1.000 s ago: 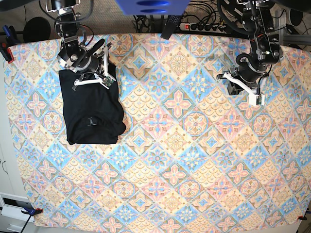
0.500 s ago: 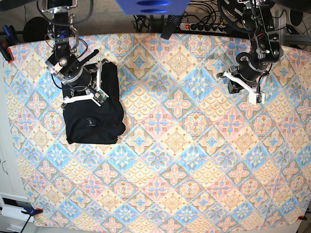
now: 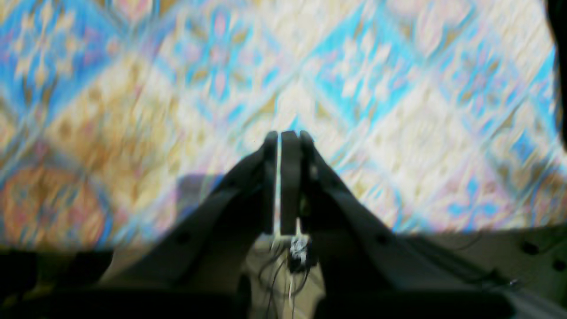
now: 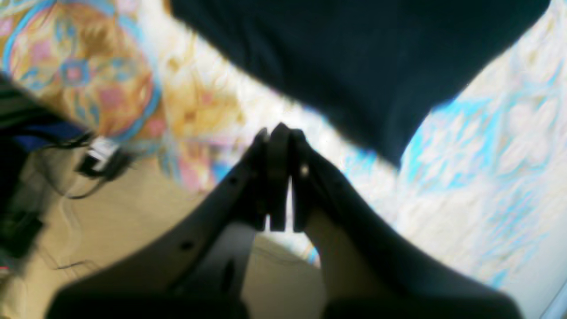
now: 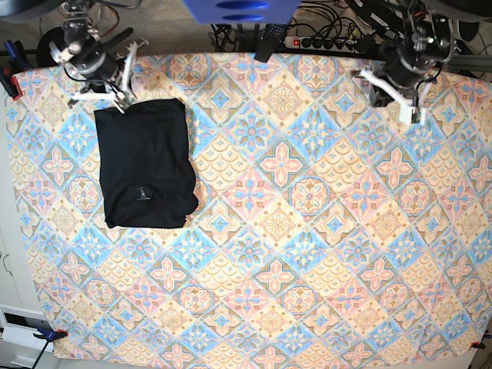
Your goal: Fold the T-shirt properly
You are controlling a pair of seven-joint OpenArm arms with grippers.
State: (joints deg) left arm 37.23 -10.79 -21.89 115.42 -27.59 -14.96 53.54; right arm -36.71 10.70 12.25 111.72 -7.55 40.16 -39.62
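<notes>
Folded T-shirt lying on the patterned surface, toward the base view's left.

Right gripper is hovering just off its far edge, left gripper well apart; both jaws are sitting pressed together, gripping nothing.

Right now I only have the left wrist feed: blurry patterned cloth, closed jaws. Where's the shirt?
Observer: The T-shirt lies folded into a compact rectangle on the tablecloth, on the far side from your arm.
Operator: Is the other arm holding it?
Observer: No. The right gripper is shut on nothing, with the shirt's edge just ahead of its tips.
Operator: And my arm?
Observer: The left gripper is shut and empty, up near the table's back edge by the power strip.
</notes>
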